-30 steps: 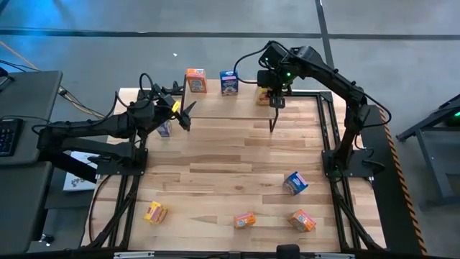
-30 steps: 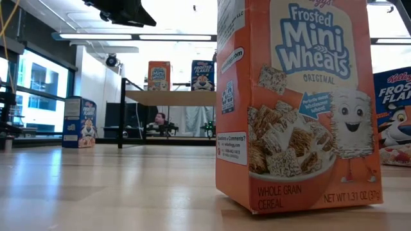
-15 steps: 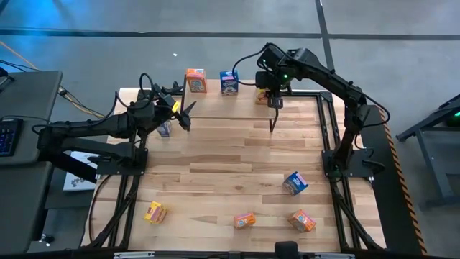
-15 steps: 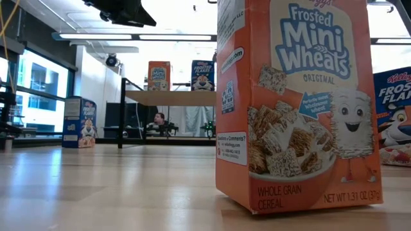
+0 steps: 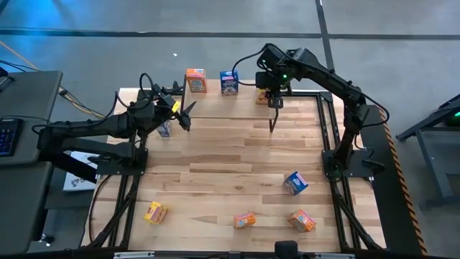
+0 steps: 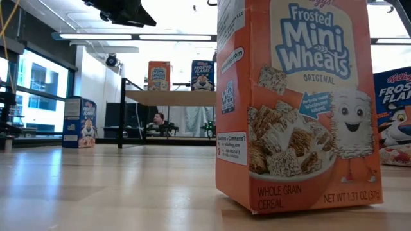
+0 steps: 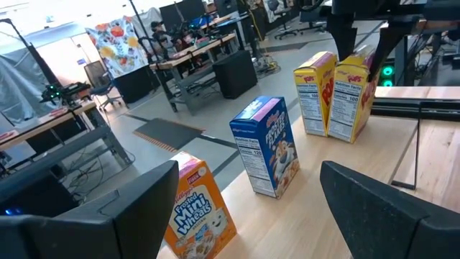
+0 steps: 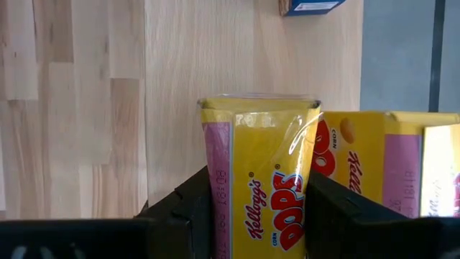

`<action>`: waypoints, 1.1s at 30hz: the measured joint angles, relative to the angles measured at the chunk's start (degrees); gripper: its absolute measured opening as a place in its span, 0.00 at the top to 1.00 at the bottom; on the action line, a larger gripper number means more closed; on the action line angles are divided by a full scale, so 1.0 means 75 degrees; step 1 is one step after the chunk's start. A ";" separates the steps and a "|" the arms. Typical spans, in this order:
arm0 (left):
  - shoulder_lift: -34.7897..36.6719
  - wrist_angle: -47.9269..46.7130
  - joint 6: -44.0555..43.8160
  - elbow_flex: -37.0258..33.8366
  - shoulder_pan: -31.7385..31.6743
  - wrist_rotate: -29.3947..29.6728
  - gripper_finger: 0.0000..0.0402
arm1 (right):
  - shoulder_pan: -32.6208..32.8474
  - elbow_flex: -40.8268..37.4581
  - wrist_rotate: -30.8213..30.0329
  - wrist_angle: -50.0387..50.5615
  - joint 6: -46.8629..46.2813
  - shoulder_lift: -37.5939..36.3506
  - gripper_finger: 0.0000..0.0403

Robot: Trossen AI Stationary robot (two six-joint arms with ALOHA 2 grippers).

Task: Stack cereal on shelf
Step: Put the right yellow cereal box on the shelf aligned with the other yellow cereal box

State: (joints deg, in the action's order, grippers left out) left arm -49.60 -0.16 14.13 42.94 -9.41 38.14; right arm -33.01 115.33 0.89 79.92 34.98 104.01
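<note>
Shelf [image 5: 215, 97] at the table's far edge: orange box [image 5: 195, 80], blue box [image 5: 229, 83] and two yellow boxes [image 7: 336, 93] crowd it; bare board shows between orange and blue.

Table centre [image 5: 230, 155] lies open.

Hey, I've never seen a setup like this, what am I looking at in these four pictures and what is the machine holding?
This is a robot with two dark arms working at a wooden table. One picture looks straight down from above, one looks level across the tabletop, and two come from cameras on the arms' wrists.

Small cereal boxes are scattered about. On the low wooden shelf at the far edge stand an orange Frosted Mini Wheats box and a blue Frosted Flakes box. Four more boxes lie near the front edge, including the orange one that fills the level view.

The right gripper is at the shelf, its jaws shut on a yellow Corn Pops box, beside a second yellow one. The left gripper waits with jaws open, holding nothing.
</note>
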 joint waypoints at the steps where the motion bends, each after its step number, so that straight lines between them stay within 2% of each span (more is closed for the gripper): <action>1: 0.0000 0.0002 0.0000 0.0000 0.0000 0.0000 0.18 | 0.0000 0.0000 0.0000 -0.0003 0.0002 0.0000 0.63; 15: 0.0000 0.0000 0.0000 -0.0003 0.0000 0.0001 0.18 | -0.0015 0.0000 -0.0048 0.0033 -0.0055 0.0003 0.62; 33: 0.0000 -0.0001 -0.0002 -0.0003 0.0000 0.0001 0.18 | -0.0050 0.0006 -0.0159 -0.0038 -0.0058 0.0038 0.47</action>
State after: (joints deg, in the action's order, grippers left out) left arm -49.60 -0.16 14.12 42.92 -9.41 38.15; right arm -33.39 115.37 -0.31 79.63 34.54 104.29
